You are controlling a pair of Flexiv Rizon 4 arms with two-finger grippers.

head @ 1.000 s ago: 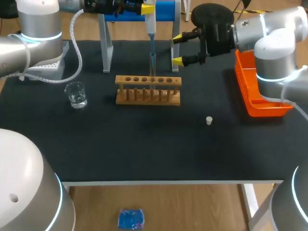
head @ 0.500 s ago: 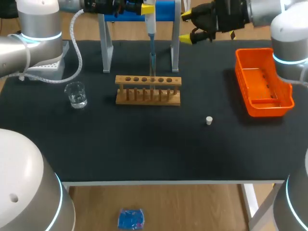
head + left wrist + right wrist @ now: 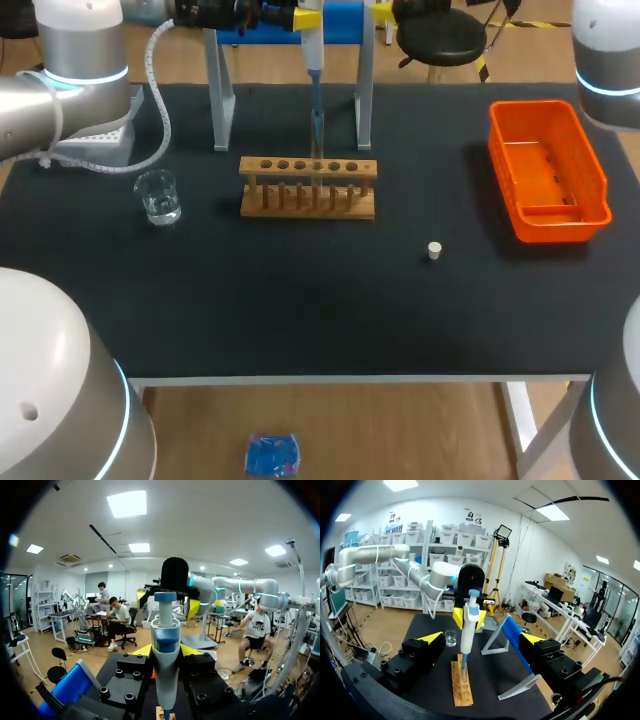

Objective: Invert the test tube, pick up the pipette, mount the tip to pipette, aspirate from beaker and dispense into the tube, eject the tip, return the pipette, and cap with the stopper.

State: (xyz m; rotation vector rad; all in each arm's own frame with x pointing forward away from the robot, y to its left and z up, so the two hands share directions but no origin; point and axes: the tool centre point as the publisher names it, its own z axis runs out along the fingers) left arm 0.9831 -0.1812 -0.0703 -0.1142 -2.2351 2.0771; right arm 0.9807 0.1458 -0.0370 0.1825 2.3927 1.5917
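Observation:
My left gripper (image 3: 305, 17) (image 3: 165, 650) is shut on the white-and-blue pipette (image 3: 313, 55) (image 3: 165, 655), holding it upright over the wooden rack (image 3: 308, 187). The pipette's tip reaches down into the test tube (image 3: 319, 128) standing in the rack. My right gripper (image 3: 481, 639) is wide open and holds nothing. It faces the pipette (image 3: 468, 630) from the right side, above the rack (image 3: 461, 682). In the head view only one of its yellow fingertips (image 3: 383, 12) shows, at the far edge. The small white stopper (image 3: 434, 250) lies on the mat to the right of the rack.
A glass beaker (image 3: 158, 196) with water stands left of the rack. An orange bin (image 3: 548, 170) sits at the right edge, a white tip box (image 3: 95, 140) at the far left. The blue-and-grey pipette stand (image 3: 345, 20) straddles the back behind the rack.
My right gripper has moved straight up beside the pipette, leaving most of the head view. The left arm, pipette and rack have not moved.

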